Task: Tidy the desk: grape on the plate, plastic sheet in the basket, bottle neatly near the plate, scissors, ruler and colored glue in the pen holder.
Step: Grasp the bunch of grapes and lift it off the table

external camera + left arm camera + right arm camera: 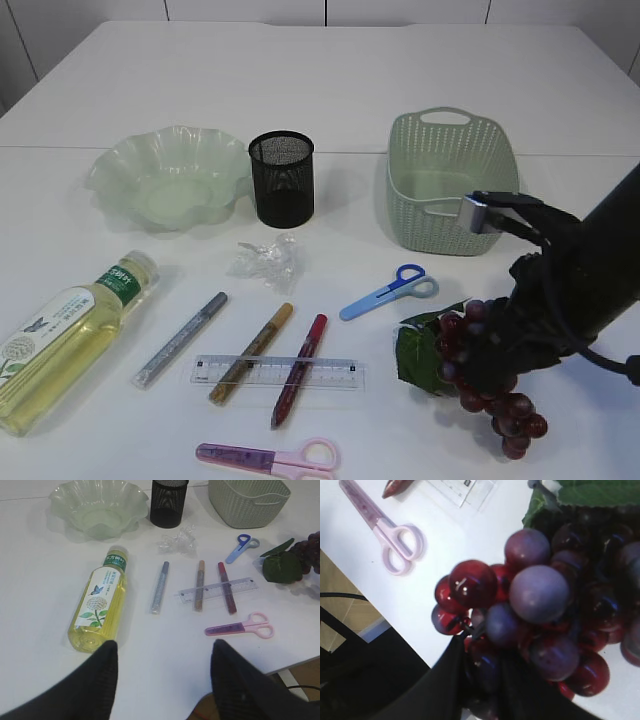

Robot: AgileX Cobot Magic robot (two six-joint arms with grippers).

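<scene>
One basket (452, 180) lies beyond the right hand (478, 375), with one plate (165, 180), one bottle (65, 340) and one pen holder (281, 177) far off to its left. One grape bunch (490, 370) sits in that hand, whose fingers (450, 680) are closed into the cluster. One ruler (278, 372), three glue pens (298, 370), two scissors (388, 292) and one crumpled plastic sheet (265, 260) lie left of it. The left hand (162, 680) hangs spread wide, holding nothing, above the white tabletop (330, 90).
</scene>
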